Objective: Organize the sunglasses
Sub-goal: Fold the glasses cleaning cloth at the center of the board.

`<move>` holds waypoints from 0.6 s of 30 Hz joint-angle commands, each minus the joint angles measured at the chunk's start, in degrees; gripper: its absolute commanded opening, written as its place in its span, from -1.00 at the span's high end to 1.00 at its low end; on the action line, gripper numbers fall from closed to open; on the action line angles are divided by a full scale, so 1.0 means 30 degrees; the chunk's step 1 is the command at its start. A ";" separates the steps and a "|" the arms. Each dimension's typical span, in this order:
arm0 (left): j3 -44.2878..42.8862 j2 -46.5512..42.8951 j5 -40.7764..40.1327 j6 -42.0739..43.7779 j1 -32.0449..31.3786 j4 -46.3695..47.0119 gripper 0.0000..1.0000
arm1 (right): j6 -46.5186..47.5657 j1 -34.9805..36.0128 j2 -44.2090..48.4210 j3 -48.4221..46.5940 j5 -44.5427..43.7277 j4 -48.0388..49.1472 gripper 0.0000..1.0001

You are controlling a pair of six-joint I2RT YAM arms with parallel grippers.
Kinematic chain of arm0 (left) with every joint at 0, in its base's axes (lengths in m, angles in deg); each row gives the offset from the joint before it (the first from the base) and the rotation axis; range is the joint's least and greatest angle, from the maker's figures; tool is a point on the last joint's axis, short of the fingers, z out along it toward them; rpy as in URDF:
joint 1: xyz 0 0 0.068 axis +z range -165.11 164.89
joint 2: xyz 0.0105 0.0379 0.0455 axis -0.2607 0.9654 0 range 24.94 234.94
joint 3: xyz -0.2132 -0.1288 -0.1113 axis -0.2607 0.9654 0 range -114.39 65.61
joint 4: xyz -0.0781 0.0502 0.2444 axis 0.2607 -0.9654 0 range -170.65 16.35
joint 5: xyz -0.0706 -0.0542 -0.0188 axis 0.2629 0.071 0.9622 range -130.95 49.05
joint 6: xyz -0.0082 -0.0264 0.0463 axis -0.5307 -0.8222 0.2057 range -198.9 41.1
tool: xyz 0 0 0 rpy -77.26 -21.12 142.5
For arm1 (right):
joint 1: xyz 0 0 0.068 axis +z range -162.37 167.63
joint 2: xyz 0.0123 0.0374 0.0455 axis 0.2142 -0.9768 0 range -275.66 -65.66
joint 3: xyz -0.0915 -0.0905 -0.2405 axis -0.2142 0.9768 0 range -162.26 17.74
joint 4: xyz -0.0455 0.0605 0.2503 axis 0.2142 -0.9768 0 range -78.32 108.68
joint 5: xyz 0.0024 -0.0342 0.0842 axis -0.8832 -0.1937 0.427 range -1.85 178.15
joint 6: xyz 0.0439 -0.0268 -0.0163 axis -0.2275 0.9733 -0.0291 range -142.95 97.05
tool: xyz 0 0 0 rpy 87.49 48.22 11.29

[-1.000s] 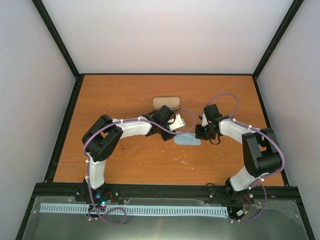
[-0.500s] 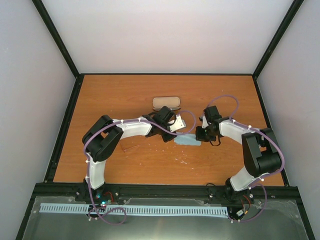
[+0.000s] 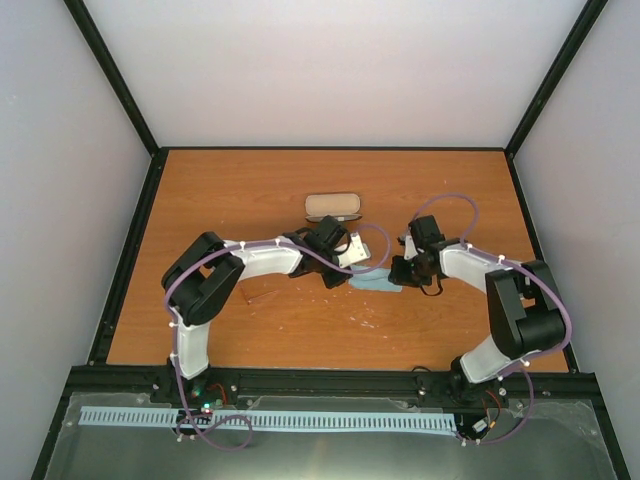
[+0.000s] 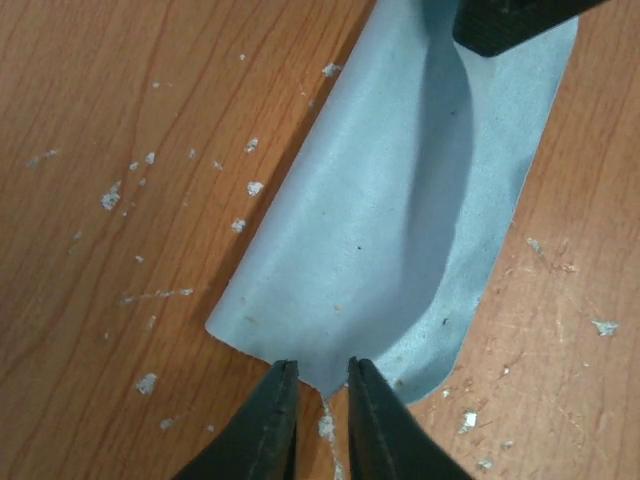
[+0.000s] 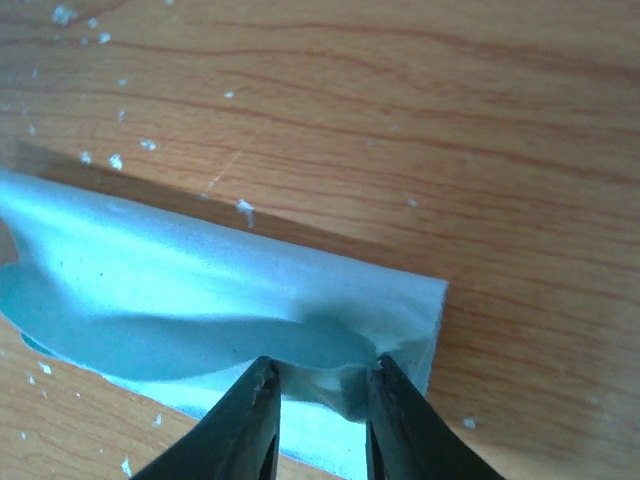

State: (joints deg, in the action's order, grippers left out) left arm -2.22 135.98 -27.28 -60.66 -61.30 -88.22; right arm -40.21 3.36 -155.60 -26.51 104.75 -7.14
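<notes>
Blue cloth (image 4: 400, 220) on the table (image 3: 200, 200), a hand at each end

The left hand (image 4: 322, 375) is a little spread at one cloth corner. The right hand (image 5: 320, 375) is a little spread too, with the other edge bunched between its fingers. The sunglasses (image 3: 262, 296) lie on the table, left of the cloth, apart from both hands.

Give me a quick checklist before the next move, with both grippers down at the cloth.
1. Left gripper free of the cloth: cannot tell; jaws slightly apart, cloth edge between the tips.
2. Right gripper free of the cloth: cannot tell; a fold sits between its parted jaws.
3. Cloth lying flat on the table: not ok; it humps up.
4. Sunglasses clear of both grippers: ok.
5. Case open: ok; looks open.
</notes>
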 commanded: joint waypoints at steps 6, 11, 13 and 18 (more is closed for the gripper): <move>0.0478 -0.1077 0.0274 -0.0236 -0.0359 0.0352 0.36 | -0.0326 -0.0104 0.1496 0.0756 -0.0670 -0.0514 0.20; 0.0870 -0.1513 -0.0586 -0.0646 -0.0358 0.0643 -0.04 | -0.0748 -0.0092 0.3375 0.0334 -0.1577 -0.0902 -0.01; 0.1099 -0.1809 -0.0909 -0.0781 -0.0363 0.0820 -0.12 | -0.0751 -0.0098 0.3706 0.0063 -0.1911 -0.1000 -0.04; 0.1250 -0.2589 -0.0861 -0.1660 0.0393 0.0994 -0.20 | -0.0123 -0.0115 0.2385 -0.0451 -0.2234 -0.1093 -0.06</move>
State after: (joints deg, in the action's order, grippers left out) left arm 1.85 131.30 -29.40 -62.70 -61.48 -86.97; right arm -41.83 3.36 -145.56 -26.16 100.30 -9.50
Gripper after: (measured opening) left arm 0.597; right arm 0.537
